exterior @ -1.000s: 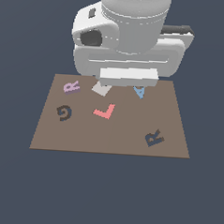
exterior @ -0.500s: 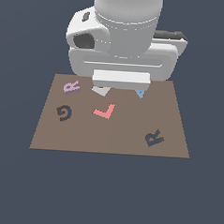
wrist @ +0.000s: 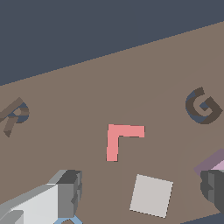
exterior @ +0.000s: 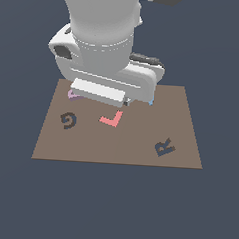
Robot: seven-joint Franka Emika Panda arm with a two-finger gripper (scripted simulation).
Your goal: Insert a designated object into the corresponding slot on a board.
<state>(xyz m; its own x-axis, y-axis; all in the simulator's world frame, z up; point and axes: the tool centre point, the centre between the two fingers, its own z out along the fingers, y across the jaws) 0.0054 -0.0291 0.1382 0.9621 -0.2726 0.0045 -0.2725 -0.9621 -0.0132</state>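
Note:
The lilac R (wrist: pixel 215 162) lies on the brown board (wrist: pixel 166 65), cut off by the edge of the wrist view. One finger (wrist: pixel 213 185) is close beside it; the other finger (wrist: pixel 66 192) is far across. My gripper (wrist: pixel 141 189) is open and empty, low over the board. In the exterior view the arm (exterior: pixel 101 45) covers all but a sliver of the lilac R (exterior: pixel 71 94). The dark R-shaped slot (exterior: pixel 164 147) is at the board's (exterior: pixel 114 149) near corner on the exterior view's right, and it also shows in the wrist view (wrist: pixel 13 114).
A red L piece (exterior: pixel 112 119) lies mid-board, also in the wrist view (wrist: pixel 120 139). A dark G recess (exterior: pixel 68 120) is on the exterior view's left. A pale square (wrist: pixel 152 195) lies between my fingers. A sliver of the blue A (exterior: pixel 151 102) shows past the hand.
The arm has swung toward the exterior view's left, over the lilac R. It now covers most of the R and the pale square. No piece has moved.

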